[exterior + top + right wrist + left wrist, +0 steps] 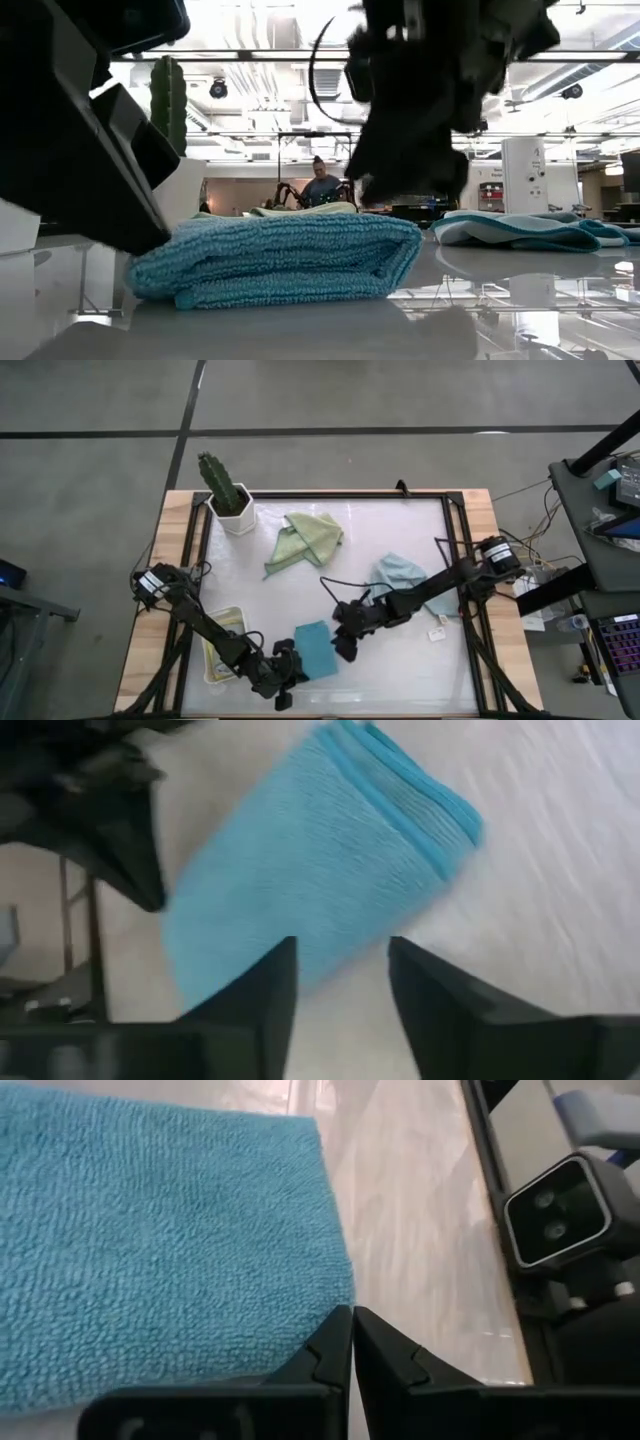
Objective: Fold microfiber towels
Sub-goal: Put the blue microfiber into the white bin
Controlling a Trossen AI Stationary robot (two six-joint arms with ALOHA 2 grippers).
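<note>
folded towel (315, 648) between both grippers — left (288, 672), right (343, 647)

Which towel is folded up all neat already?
The teal towel, lying as a flat, tidy rectangle between both grippers. The sage green towel and the pale blue towel are still crumpled heaps.

The left gripper (290, 678) sits low at about seven o'clock on the table, its two dark fingers (330, 1360) pressed together, tips touching. Its arm reaches in from nine o'clock. The right gripper (345, 642) hangs near the centre, slightly toward six o'clock, fingers (270, 990) parted with a clear gap; its arm stretches from three o'clock.
</note>
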